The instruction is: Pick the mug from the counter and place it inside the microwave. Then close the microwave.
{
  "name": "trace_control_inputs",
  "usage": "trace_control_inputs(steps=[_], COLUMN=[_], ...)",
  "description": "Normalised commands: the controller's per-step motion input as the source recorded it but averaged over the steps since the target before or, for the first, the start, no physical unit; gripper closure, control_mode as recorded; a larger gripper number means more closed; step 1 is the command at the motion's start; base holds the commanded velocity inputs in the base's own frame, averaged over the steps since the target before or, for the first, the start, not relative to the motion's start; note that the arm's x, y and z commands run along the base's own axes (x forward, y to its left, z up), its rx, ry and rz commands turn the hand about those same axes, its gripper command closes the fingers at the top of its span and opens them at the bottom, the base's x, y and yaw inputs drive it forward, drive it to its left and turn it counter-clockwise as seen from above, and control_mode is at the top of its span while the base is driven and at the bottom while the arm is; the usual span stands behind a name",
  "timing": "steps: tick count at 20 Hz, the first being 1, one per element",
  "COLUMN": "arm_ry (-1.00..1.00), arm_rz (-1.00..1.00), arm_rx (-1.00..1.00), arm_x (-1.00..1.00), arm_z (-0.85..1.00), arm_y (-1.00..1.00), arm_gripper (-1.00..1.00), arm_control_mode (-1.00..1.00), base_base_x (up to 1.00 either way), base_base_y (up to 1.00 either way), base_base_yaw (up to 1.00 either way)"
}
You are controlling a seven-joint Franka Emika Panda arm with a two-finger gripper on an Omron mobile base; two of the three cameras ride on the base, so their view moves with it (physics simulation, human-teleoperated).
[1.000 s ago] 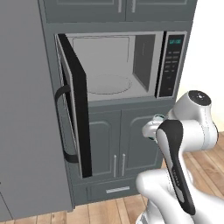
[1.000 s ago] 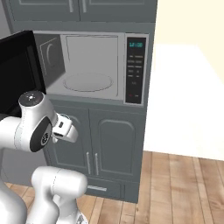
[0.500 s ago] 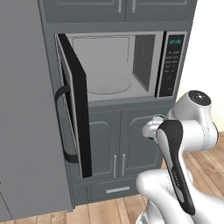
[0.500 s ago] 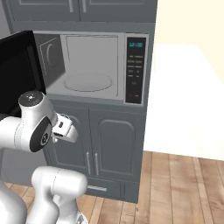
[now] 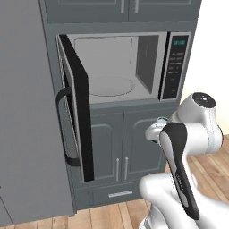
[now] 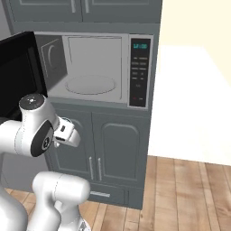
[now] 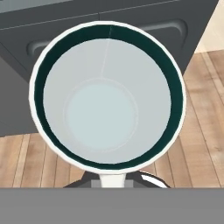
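Moved: nothing, I stayed put | claw (image 7: 114,177) clamped on mug (image 7: 107,96) handle, keeping it upright | microwave (image 5: 134,67) at 12 o'clock, door open for loading.

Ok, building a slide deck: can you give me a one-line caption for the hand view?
Looking down into the empty mug held by the fingers, above dark lower cabinets and wood floor.

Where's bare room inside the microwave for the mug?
The round turntable in the middle of the microwave floor is bare, between the back wall and the front sill. The open door crowds the left approach; the mug hangs below, before the cabinet doors.
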Motion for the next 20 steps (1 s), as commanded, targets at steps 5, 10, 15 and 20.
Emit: trace_control_inputs(steps=[5, 10, 15, 20], arm_ry=[0.00, -0.01, -0.12, -0.18], arm_rz=[0.00, 0.04, 0.13, 0.04], arm_rx=[0.00, 0.00, -0.01, 0.00], arm_x=[0.00, -0.03, -0.22, 0.04], arm_z=[0.00, 0.01, 0.25, 0.56], arm_y=[0.00, 0.00, 0.00, 0.00], arm_gripper=[1.00, 1.00, 1.00, 1.00], arm_control_mode=[-1.00, -1.00, -1.00, -1.00], base_base_x=[0.00, 0.00, 0.00, 0.00], base_base_y=[0.00, 0.00, 0.00, 0.00], base_base_yaw=[0.00, 0.00, 0.00, 0.00])
